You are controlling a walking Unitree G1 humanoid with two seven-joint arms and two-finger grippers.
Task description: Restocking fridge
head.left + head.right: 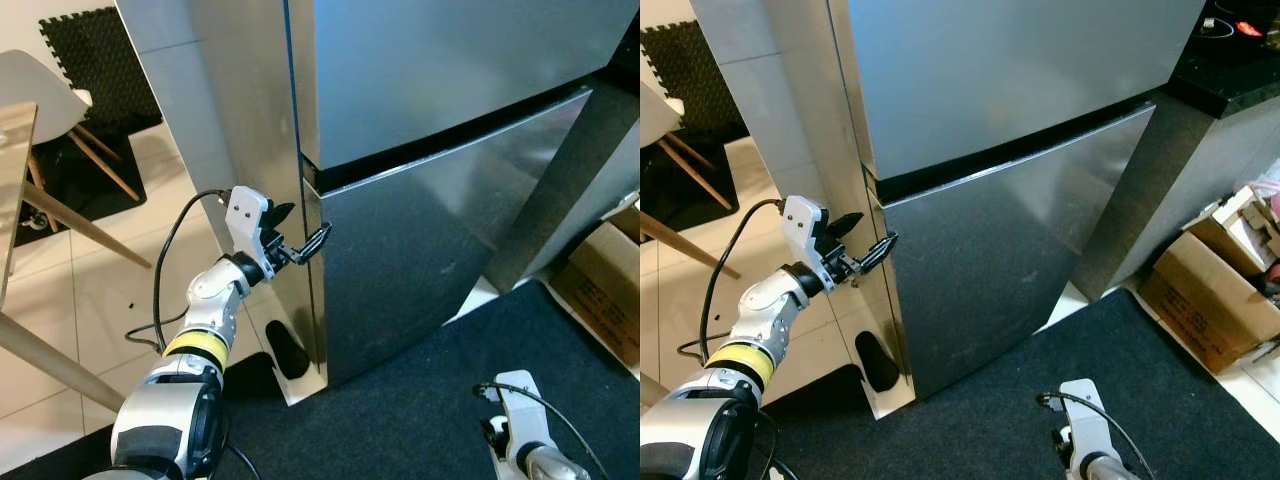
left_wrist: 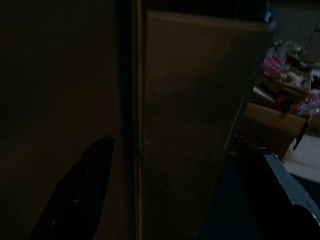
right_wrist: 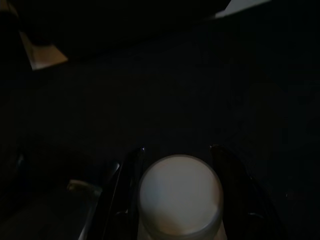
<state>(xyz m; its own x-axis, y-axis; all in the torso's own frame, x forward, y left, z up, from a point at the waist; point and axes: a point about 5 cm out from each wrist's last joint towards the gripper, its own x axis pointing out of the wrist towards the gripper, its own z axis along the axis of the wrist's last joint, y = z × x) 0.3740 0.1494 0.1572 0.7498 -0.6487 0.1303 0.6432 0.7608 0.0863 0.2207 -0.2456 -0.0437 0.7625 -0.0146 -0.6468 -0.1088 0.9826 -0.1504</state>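
The tall two-door fridge of brushed silver steel is seen standing shut on the floor, beside a dark carpet. The left gripper is raised to the left edge of the lower door, level with the dark seam between the two doors; its black fingers are spread wide, one on each side of the door's edge, with nothing gripped. The right gripper is held low above the carpet, its fingers closed against a white round-topped container.
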